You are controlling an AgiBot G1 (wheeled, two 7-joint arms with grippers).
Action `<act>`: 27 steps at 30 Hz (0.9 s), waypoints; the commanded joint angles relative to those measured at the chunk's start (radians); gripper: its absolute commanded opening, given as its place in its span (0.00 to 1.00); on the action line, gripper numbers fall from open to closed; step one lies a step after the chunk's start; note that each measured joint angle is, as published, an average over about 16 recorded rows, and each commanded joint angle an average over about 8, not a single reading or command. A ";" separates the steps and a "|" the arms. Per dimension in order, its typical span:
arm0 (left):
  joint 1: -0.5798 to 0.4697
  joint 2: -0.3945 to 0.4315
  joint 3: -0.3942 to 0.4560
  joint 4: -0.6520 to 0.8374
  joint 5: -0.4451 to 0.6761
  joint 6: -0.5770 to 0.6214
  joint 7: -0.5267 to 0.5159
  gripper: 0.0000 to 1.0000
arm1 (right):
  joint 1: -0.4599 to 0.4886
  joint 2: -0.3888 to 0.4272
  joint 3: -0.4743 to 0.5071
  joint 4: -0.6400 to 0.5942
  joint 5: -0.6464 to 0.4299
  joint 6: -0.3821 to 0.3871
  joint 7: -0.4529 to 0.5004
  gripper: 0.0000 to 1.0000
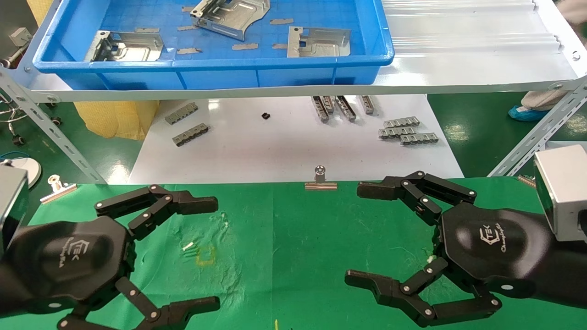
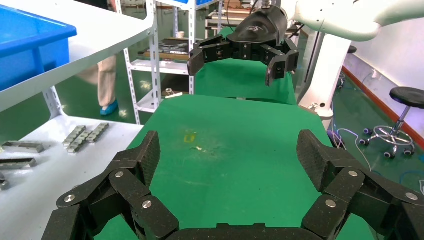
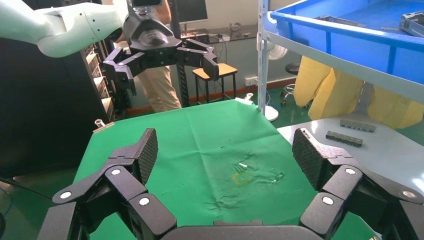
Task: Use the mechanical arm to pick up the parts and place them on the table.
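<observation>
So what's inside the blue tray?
Three shiny metal parts and small grey strips lie in the blue tray. Its far end is out of view.

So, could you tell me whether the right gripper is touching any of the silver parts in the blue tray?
Apart. The head view shows the right gripper open over the green table, well short of the parts in the blue tray.

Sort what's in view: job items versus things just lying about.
Job: three silver parts in the blue tray; green table; left gripper and right gripper, both open.

Lying about: grey comb strips, binder clip, white board.
</observation>
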 commanded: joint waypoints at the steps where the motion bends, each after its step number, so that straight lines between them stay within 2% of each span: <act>1: 0.000 0.000 0.000 0.000 0.000 0.000 0.000 1.00 | 0.000 0.000 0.000 0.000 0.000 0.000 0.000 0.51; 2: 0.000 0.000 0.000 0.000 0.000 0.000 0.000 1.00 | 0.000 0.000 0.000 0.000 0.000 0.000 0.000 0.42; 4: 0.000 0.000 0.000 0.000 0.000 0.000 0.000 1.00 | 0.000 0.000 0.000 0.000 0.000 0.000 0.000 0.32; 6: 0.000 0.000 0.000 0.000 0.000 0.000 0.000 1.00 | 0.000 0.000 0.000 0.000 0.000 0.000 0.000 0.07; 7: 0.000 0.000 0.000 0.000 0.000 0.000 0.000 1.00 | 0.000 0.000 0.000 0.000 0.000 0.000 0.000 0.00; 27: 0.000 0.000 0.000 0.000 0.000 0.000 0.000 1.00 | 0.000 0.000 0.000 0.000 0.000 0.000 0.000 0.00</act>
